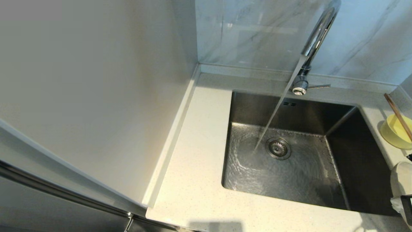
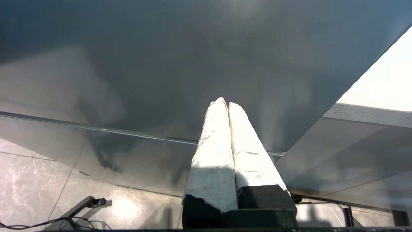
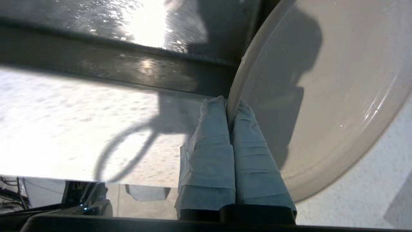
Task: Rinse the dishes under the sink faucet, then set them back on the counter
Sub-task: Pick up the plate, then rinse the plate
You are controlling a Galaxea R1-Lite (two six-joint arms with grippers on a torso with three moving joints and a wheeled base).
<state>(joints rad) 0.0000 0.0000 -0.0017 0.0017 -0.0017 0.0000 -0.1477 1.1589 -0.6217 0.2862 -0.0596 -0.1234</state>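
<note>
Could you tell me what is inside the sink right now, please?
Inside the sink only running water from the faucet shows, pooling around the drain strainer. No dish lies there. Its near right corner is hidden behind the right gripper, which grips the plate.

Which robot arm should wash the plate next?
The right. Its right gripper is shut on the cream-white round plate beside the steel sink, where water runs. The left gripper is shut, empty, off by the cabinet.

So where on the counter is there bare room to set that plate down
The widest bare patch is the counter left of the sink, bounded by the side wall's raised edge; the front strip is bare too. Right of the sink is crowded: the yellow bowl with chopsticks, and the right pincer gripping the plate.
</note>
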